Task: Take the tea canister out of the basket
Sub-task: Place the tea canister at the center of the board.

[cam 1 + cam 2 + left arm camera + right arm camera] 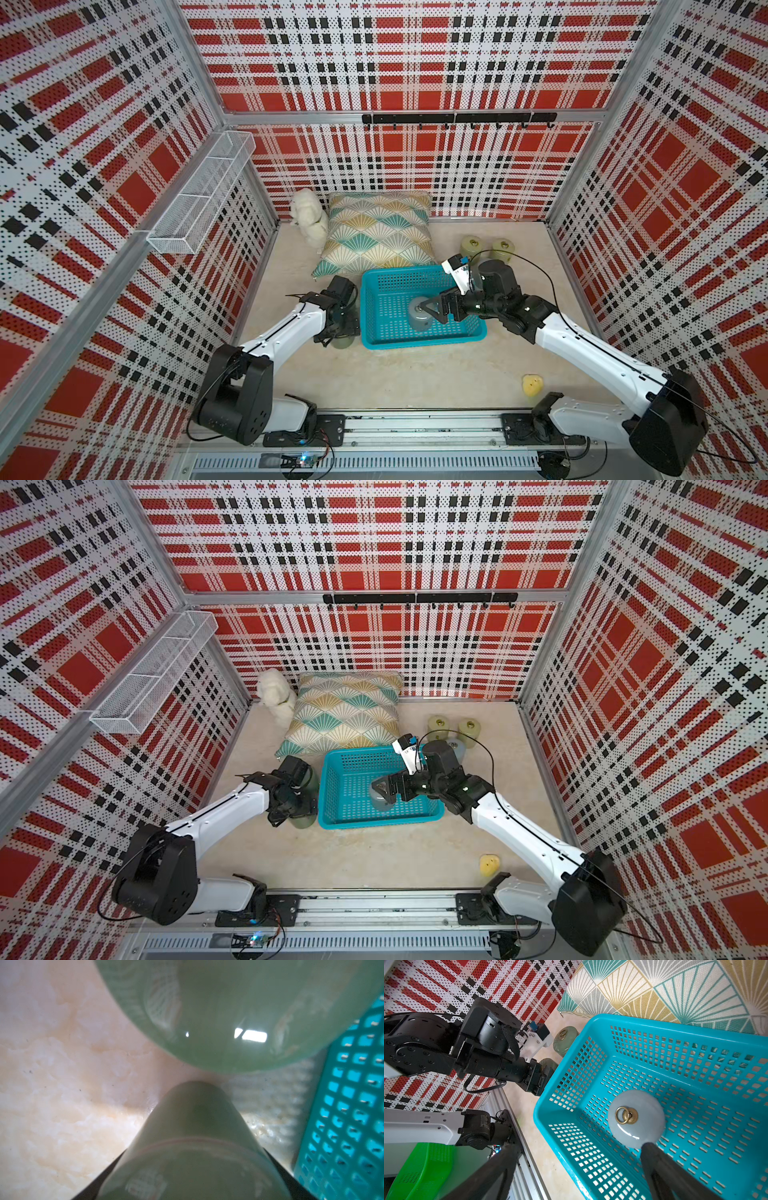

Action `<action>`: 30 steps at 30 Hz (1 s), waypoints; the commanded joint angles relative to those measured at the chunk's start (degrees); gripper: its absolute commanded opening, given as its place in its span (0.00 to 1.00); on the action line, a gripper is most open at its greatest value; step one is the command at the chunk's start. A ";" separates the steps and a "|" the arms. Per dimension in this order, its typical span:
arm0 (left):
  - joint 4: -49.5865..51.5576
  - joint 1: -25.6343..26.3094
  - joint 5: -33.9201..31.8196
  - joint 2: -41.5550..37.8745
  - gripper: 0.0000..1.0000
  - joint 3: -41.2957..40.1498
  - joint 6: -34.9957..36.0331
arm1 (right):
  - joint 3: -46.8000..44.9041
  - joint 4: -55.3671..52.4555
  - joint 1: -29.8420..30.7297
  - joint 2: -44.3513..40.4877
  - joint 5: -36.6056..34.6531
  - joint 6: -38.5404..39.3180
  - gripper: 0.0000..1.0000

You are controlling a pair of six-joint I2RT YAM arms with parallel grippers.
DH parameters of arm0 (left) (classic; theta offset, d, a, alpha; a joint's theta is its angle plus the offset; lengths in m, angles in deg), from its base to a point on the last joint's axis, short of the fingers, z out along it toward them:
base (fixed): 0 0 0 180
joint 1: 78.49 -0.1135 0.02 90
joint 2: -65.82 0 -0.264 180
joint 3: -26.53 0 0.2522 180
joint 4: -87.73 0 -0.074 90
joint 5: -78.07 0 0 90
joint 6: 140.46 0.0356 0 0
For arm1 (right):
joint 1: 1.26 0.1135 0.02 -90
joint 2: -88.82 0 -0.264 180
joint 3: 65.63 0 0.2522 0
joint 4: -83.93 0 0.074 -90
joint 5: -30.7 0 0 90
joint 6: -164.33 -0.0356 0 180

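Right arm poised over the only canister in the basket. The grey-blue tea canister (636,1119) stands upright on the floor of the turquoise basket (415,344), toward its front wall, with a brass ring on its domed lid. The right gripper (432,311) hovers just above it, jaws spread wide and empty. In the right wrist view one finger (654,1159) overlaps the lid's edge. The left gripper (337,330), outside the basket's left wall, is closed around a pale green canister (343,341), just beside a second green canister (228,1012). Likely hazards:

- An off-centre descent would land a fingertip on the dome and tip or shove the canister.
- The glossy glaze invites slipping.
- A grip on the lid alone may lift only the lid.
- A low exit could snag the rim and drag the light basket into the neighbouring canisters.
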 commanded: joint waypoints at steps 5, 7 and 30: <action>-3.05 -0.14 1.03 -0.38 0.85 0.76 0.60 | 0.03 0.78 0.55 0.48 -0.33 0.39 1.00; -2.77 -0.20 0.77 -0.55 0.86 0.97 0.73 | 0.08 0.74 0.60 0.52 -0.29 0.38 1.00; 5.59 -0.20 -4.79 -7.99 0.99 20.83 2.70 | -0.05 0.52 0.55 -0.38 -2.78 0.11 1.00</action>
